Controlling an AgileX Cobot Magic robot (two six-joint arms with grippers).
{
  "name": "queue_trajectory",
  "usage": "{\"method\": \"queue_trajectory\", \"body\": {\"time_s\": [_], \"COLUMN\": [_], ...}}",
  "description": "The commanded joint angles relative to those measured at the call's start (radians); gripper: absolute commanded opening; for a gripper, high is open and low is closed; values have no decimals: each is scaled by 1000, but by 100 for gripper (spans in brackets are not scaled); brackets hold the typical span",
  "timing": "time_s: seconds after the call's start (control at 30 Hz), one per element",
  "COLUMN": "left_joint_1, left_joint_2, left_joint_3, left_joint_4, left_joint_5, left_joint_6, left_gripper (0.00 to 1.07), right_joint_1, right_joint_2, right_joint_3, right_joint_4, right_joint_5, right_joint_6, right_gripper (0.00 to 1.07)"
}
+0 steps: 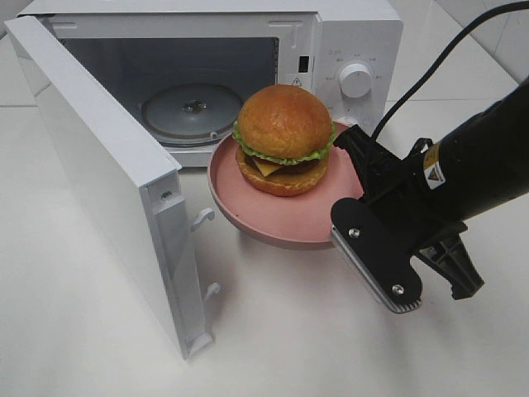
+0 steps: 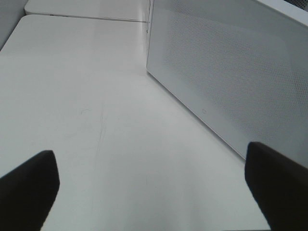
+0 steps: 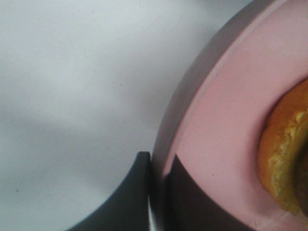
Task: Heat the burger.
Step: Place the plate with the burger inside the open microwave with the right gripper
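Pinched tight in the right gripper [image 3: 159, 156]: rim of a smooth, round pink plate [image 1: 248, 207]. On that plate, just past the fingertips: the burger [image 1: 283, 136], with a shiny domed bun, frilly green lettuce and yellow cheese. Beyond it, a white microwave [image 1: 347, 50], door [image 1: 91, 157] open, writing too tiny to read. Left gripper [image 2: 151, 183] spread wide, holding nothing, over the plain white surface [image 2: 96, 96].

arm [image 1: 488, 157]: black casing, yellow-and-white warning sticker [image 1: 433, 171]
cable [image 1: 430, 70]: black
right pincer [image 1: 345, 217]: black, silver screws [image 1: 354, 233], ribbed grey edge

White tabletop [image 1: 273, 331], pale tiles [image 1: 496, 50] behind, soft even light
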Motion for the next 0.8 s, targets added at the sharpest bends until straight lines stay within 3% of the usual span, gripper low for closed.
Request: {"method": "queue_trajectory", "body": {"time_s": [0.03,0.8], "left_joint_1": [-2,-2], "left_joint_2": [-15,-15], "left_joint_3": [1,1], "left_joint_4": [-3,-3], "left_joint_5": [-1,-1], "left_joint_6": [-8,-8], "left_gripper": [99,99], "right_joint_1": [5,5], "right_joint_2": [11,210], "right_joint_3": [-34,-236], "right_joint_4": [-3,-3], "right_joint_5": [-58,-7], "right_joint_6": [9,32], "right_gripper": [0,0]}}
